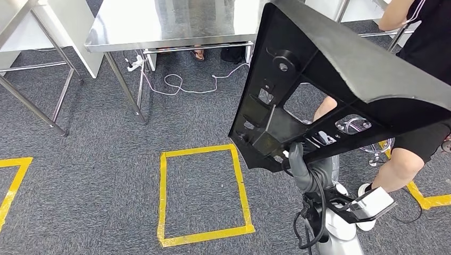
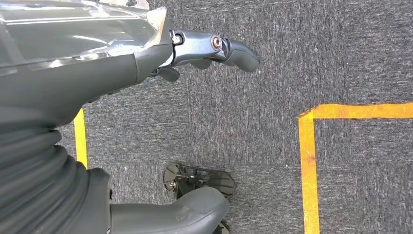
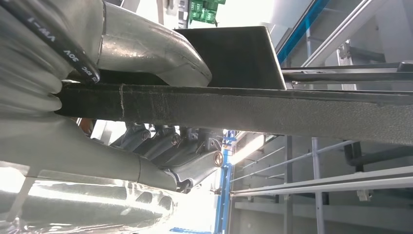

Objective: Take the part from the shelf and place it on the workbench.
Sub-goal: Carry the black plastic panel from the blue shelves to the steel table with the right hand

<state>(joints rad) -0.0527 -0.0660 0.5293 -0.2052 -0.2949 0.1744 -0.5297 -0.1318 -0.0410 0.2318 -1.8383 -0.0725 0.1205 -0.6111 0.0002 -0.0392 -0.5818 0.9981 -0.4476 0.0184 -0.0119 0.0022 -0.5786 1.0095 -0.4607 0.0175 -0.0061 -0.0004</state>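
Head view is showing the right robot hand (image 1: 299, 169) gripping the lower edge of a large black moulded panel (image 1: 340, 79), the task's part, and carrying it raised and tilted in front of the robot's body, well above the grey carpet (image 1: 106, 159); holding it high and canted like this is probably keeping its long edge off the floor while the robot is standing still before the stainless-steel counter (image 1: 159, 24), which is standing ahead beyond a yellow tape rectangle (image 1: 202, 196). A person's bare legs (image 1: 399, 164) are standing just beside the part on the right, near enough to matter for any swing. Right wrist view is adding what the head view is hiding: the thumb (image 3: 146, 48) is pressing one face of the panel's thick felt-like edge while the fingers (image 3: 165, 146) are curling against the other, so the hold looks like a clamp. Left wrist view is showing the left robot hand (image 2: 195, 53) hanging over the carpet, holding nothing, fingers loosely apart.
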